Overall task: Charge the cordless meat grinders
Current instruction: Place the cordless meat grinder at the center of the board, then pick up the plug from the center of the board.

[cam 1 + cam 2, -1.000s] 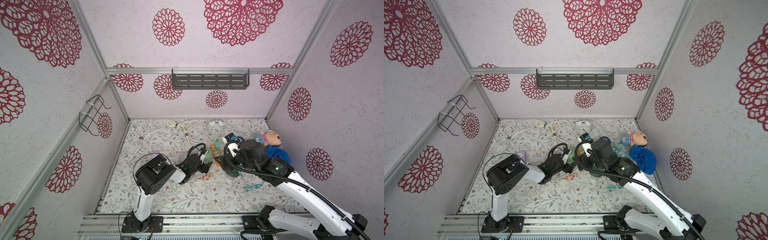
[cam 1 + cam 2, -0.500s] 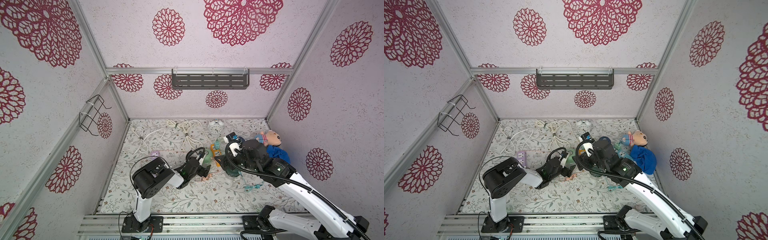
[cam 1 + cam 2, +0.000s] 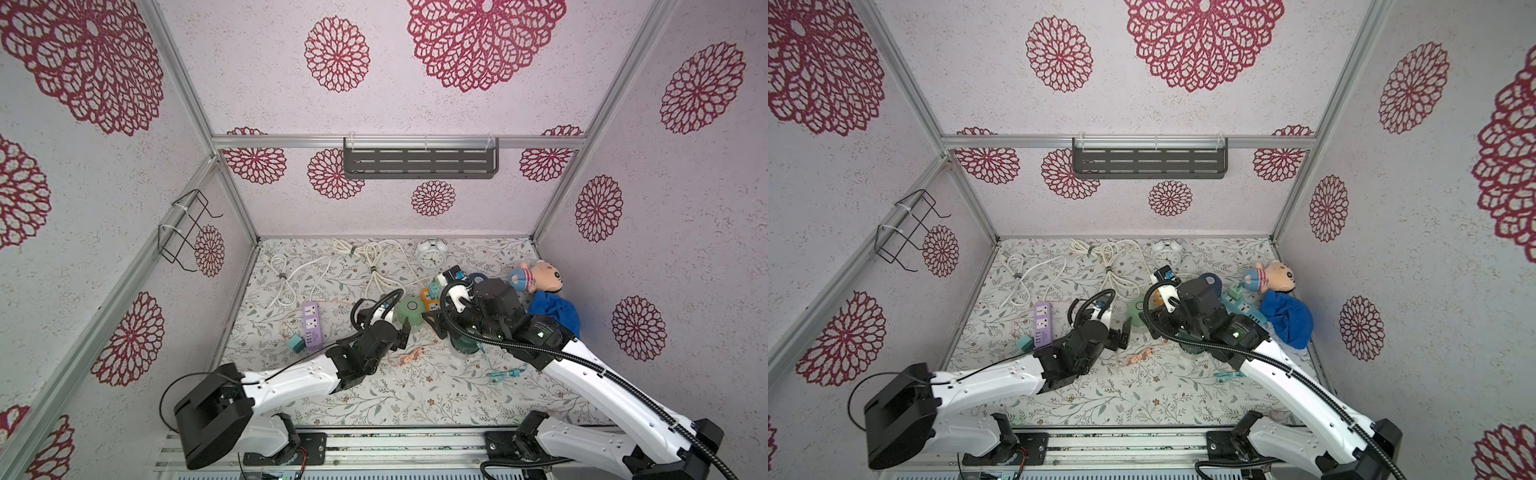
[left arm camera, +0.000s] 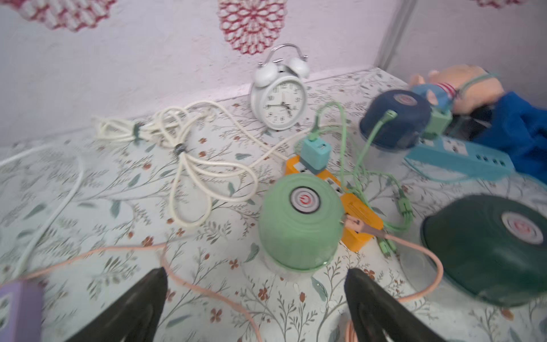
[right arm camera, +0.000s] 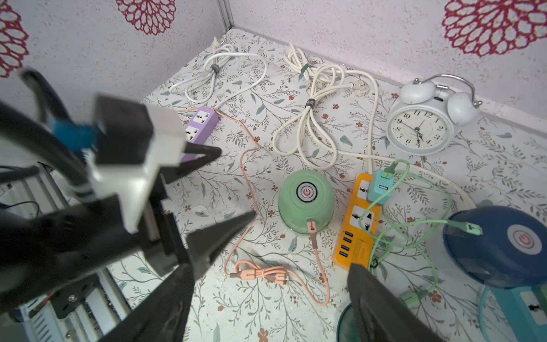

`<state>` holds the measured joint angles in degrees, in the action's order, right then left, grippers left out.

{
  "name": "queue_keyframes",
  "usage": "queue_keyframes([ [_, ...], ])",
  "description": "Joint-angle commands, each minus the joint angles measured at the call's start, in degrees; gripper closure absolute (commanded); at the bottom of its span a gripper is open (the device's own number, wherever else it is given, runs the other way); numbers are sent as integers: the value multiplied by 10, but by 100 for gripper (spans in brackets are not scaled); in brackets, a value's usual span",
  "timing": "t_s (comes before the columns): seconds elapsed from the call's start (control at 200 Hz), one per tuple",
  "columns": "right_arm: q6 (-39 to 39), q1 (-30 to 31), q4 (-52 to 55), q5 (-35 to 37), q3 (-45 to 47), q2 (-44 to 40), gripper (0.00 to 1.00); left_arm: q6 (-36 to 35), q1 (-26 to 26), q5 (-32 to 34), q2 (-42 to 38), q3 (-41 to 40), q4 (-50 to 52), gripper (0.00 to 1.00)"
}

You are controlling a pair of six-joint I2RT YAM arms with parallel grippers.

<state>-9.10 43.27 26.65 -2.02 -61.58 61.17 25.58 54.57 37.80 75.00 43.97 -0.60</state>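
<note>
**In a top view:** my left fingers [image 3: 402, 332] stand spread and empty just short of the mint green grinder [image 3: 409, 309] on the floral-print table [image 3: 415, 395]. The dark green grinder [image 3: 463, 347] seems to sit beneath my right arm, mostly hidden.

**Left wrist:** matte rounded dome with a silver button. A pink cable [image 4: 355, 222] is plugged into its side, and a boxy orange power strip [image 4: 359, 234] lies just beside it.

**Right wrist:** my right fingers [image 5: 373, 305] gape, holding nothing. The glossy navy blue grinder [image 5: 497, 245] carries a green plug [image 5: 470, 228].
</note>
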Motion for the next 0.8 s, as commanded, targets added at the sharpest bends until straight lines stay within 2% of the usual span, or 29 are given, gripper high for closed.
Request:
queue_keyframes([
  [0.0, -10, -2, -43, -20, 4, 10, 19, 190, -48, 81, -39, 64, 333, 3],
  [0.08, -15, -2, -60, -30, 11, 17, 20, 273, -124, 15, -57, 82, 427, 3],
  [0.15, -19, -2, -71, -37, 17, 25, 20, 326, -199, -38, -69, 75, 467, 3],
  [0.285, -23, -1, -83, -46, 31, 55, 24, 381, -274, -40, -89, 62, 534, 3],
  [0.415, -48, 4, -78, -43, 31, 121, 27, 386, -371, -119, -117, 4, 510, 3],
  [0.646, -90, 63, -110, -18, 0, 222, 26, 367, -516, -199, -157, -99, 413, 0],
  [0.796, -94, 106, -116, -14, -43, 268, 27, 338, -567, -232, -116, -99, 359, 8],
])
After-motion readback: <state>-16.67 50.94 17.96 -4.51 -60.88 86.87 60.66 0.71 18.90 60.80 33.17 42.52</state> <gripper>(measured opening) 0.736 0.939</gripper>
